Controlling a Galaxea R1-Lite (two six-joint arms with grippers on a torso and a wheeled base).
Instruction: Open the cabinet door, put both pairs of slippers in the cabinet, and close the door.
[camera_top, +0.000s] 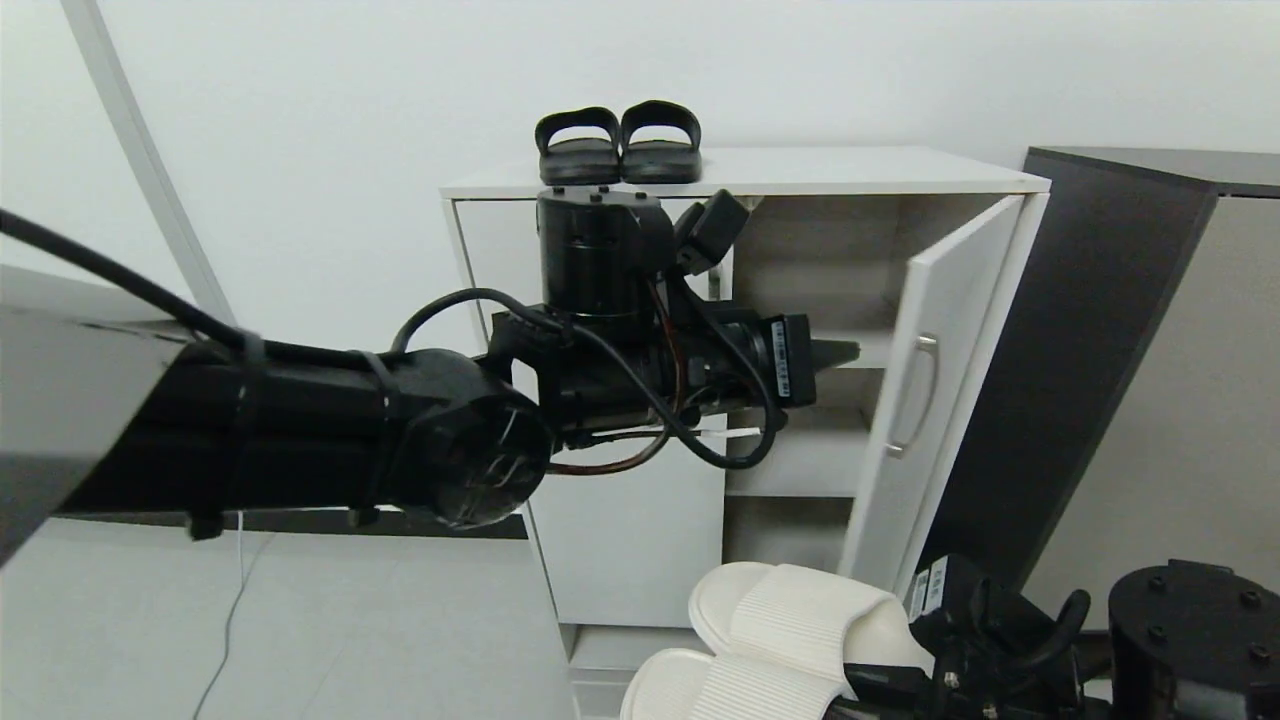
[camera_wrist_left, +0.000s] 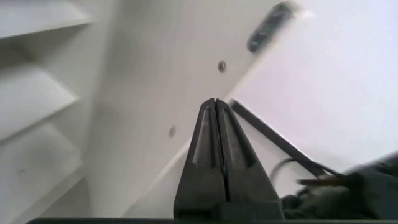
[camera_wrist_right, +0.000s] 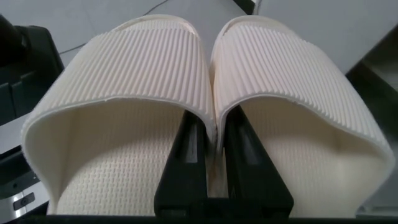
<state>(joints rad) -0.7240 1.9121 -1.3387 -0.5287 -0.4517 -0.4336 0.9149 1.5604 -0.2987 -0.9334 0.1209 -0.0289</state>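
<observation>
A white cabinet (camera_top: 770, 185) stands ahead with its right door (camera_top: 960, 330) swung open and its shelves (camera_top: 800, 455) bare. A pair of black slippers (camera_top: 618, 145) rests on the cabinet top. My left gripper (camera_top: 845, 352) is at the mouth of the open compartment, level with the upper shelf, its fingers (camera_wrist_left: 205, 143) pressed together with nothing between them. A pair of white ribbed slippers (camera_top: 790, 635) hangs low in front of the cabinet. My right gripper (camera_wrist_right: 214, 155) is shut on the adjoining inner sides of the white slippers (camera_wrist_right: 155, 74), its fingertips tucked under the straps.
A dark grey cabinet (camera_top: 1100, 350) stands close to the right of the open door. The door's metal handle (camera_top: 915, 395) faces outward. The left cabinet door (camera_top: 620, 530) is closed. Light floor and a thin cable (camera_top: 230, 620) lie to the left.
</observation>
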